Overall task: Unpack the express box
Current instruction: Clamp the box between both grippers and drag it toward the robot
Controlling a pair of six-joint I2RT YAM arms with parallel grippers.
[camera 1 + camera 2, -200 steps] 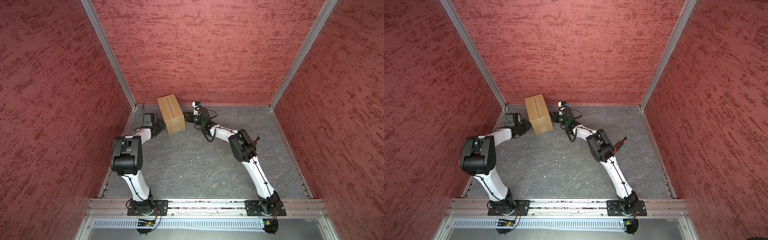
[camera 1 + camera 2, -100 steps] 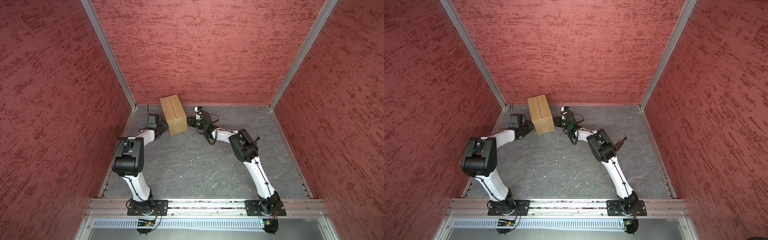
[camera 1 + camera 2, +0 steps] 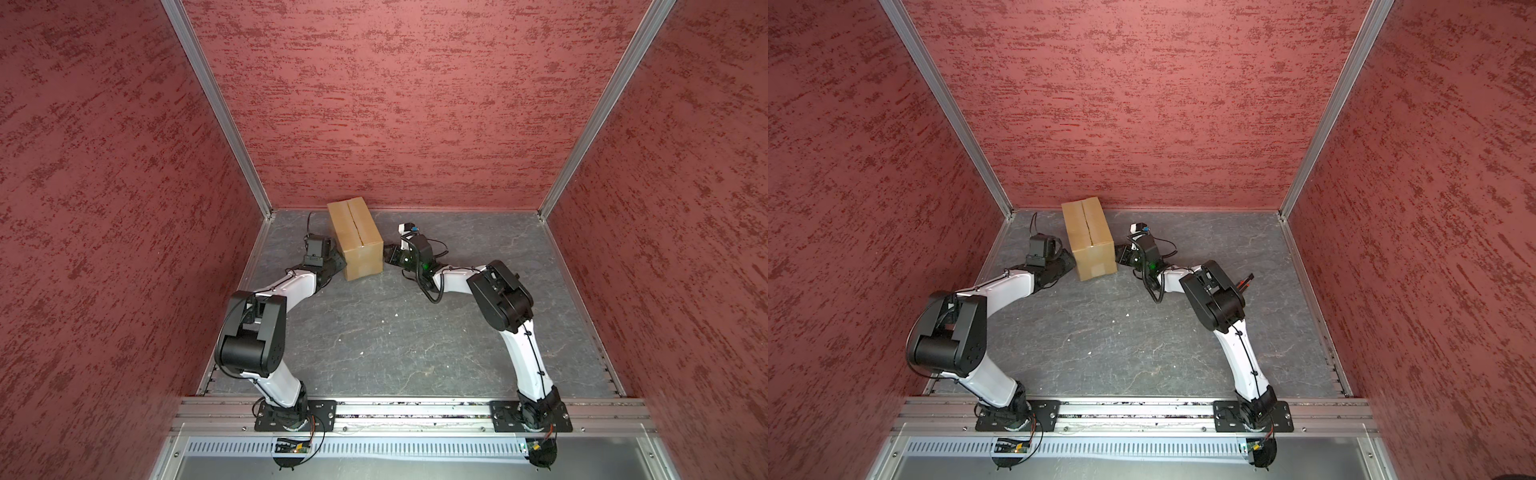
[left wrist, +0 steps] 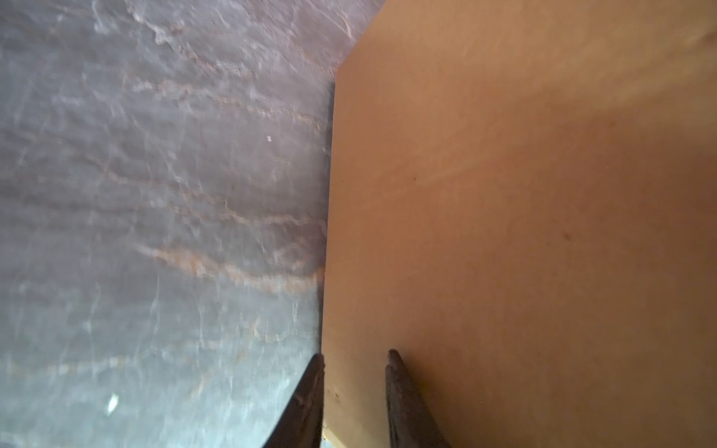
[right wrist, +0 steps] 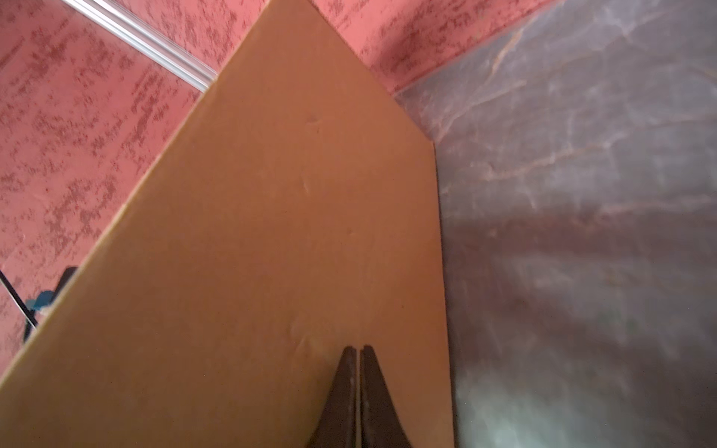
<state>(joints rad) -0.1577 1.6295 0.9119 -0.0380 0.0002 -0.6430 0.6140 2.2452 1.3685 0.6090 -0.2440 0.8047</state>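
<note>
On grey floor, express box between left hand, narrowly parted, and right hand, closed tight

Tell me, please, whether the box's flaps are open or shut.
Shut: in both top views the flaps of the box lie flat, meeting along its centre seam.

The plain brown express box stands closed, seam up, askew near the back wall.

grey worktop is lying beneath both jaws | red walls are rising beyond jaws | aluminium posts are standing behind jaws
</note>
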